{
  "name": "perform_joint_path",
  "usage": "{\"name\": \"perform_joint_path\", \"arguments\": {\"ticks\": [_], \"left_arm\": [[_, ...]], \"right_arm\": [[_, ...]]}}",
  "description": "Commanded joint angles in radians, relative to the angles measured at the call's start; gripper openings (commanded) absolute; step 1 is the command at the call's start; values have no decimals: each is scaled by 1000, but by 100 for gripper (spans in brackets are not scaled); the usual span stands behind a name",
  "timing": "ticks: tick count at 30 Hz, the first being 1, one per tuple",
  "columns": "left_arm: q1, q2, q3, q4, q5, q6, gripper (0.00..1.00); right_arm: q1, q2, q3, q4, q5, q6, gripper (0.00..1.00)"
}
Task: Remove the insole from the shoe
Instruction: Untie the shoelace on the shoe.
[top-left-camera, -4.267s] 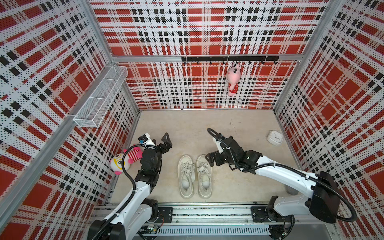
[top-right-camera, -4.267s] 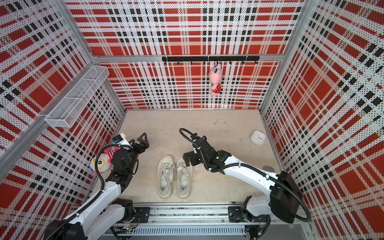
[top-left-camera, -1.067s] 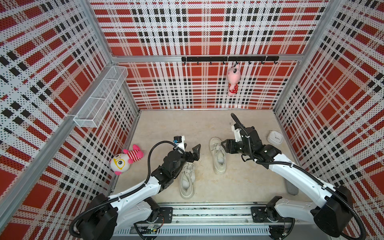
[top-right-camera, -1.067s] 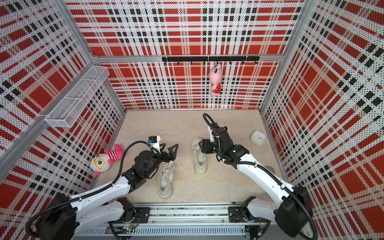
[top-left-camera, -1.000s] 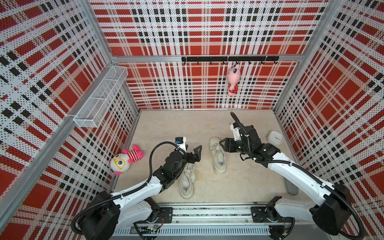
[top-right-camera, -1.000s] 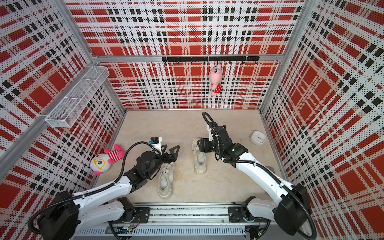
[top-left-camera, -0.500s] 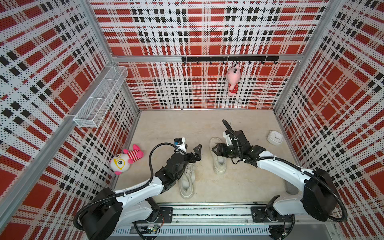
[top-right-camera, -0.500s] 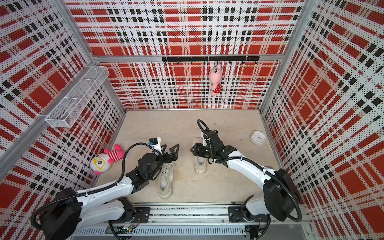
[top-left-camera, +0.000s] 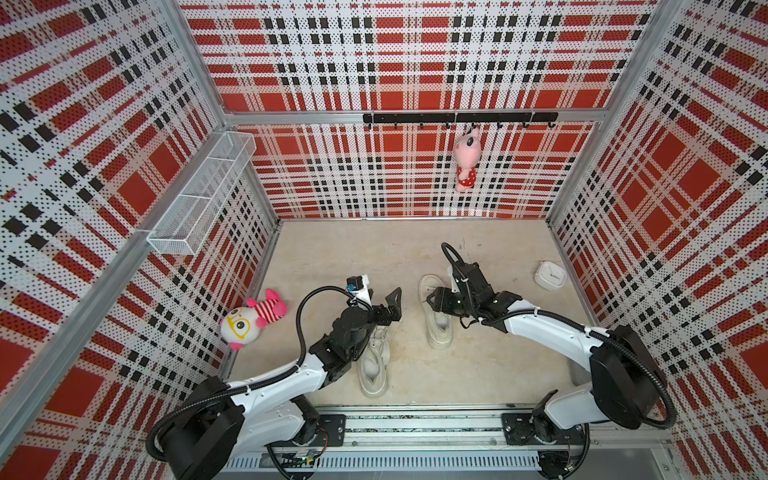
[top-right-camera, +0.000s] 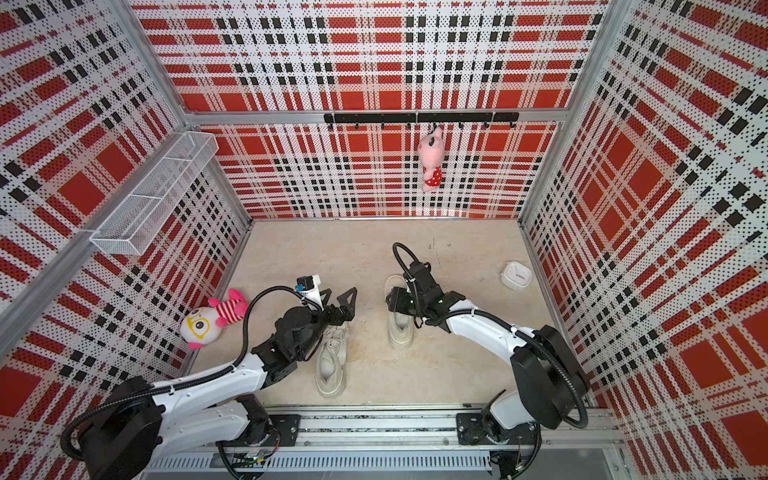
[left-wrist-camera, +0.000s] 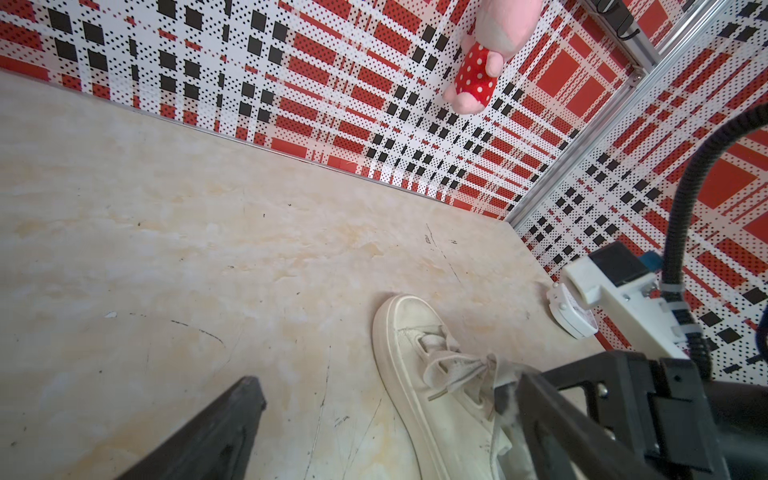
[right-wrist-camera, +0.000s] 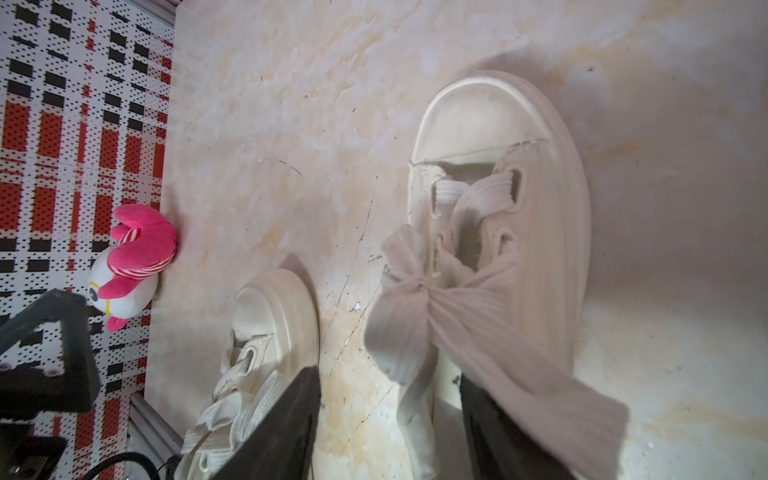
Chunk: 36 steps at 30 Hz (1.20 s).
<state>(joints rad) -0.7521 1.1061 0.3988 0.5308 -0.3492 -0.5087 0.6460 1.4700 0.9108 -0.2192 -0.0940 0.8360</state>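
Observation:
Two cream lace-up shoes lie on the beige floor. The right shoe (top-left-camera: 437, 332) (right-wrist-camera: 498, 166) lies farther back than the left shoe (top-left-camera: 373, 370) (right-wrist-camera: 274, 307). My right gripper (top-left-camera: 434, 300) (right-wrist-camera: 386, 432) hangs low over the right shoe's laces, open. One finger is on the floor side and the other at the shoe's mouth under a loose lace end. My left gripper (top-left-camera: 380, 301) (left-wrist-camera: 386, 432) is wide open above the left shoe's toe, holding nothing. The insole is hidden inside the shoe.
A white and pink plush toy (top-left-camera: 249, 320) lies by the left wall. A small white clock (top-left-camera: 549, 275) sits near the right wall. A pink plush pig (top-left-camera: 466, 160) hangs from the back hook rail. A wire basket (top-left-camera: 199, 195) juts from the left wall.
Over the last second my right gripper came down and forward onto the right shoe's laces, its jaws narrowing a little. The left gripper barely moved. Earlier the two shoes lay side by side.

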Motion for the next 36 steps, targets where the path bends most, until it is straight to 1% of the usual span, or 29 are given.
{"name": "perform_joint_path", "arguments": {"ticks": [1,7,10,12,15,20,25,32,36], "left_arm": [[0,-11,-2,23,-14,12,99],[3,-8,0,23,-14,14,99],[5,-6,-2,23,-14,15,98],[5,-6,-4,23,-13,15,98],[7,-8,-5,23,-13,15,98],[8,-8,-8,23,-14,15,98],[10,-8,-5,23,-14,19,98],[11,-3,-3,23,6,37,98],[10,7,1,27,60,60,98]], "right_arm": [[5,16,29,-7,71,-4,56],[15,35,62,-50,137,-30,50],[17,45,75,-67,156,-38,45],[17,51,81,-76,162,-44,40],[20,48,89,-94,178,-52,28],[36,14,109,-138,210,-65,16],[52,-23,123,-172,214,-78,0],[64,-86,153,-155,181,-105,0],[64,-106,212,-149,150,-129,0]]}}
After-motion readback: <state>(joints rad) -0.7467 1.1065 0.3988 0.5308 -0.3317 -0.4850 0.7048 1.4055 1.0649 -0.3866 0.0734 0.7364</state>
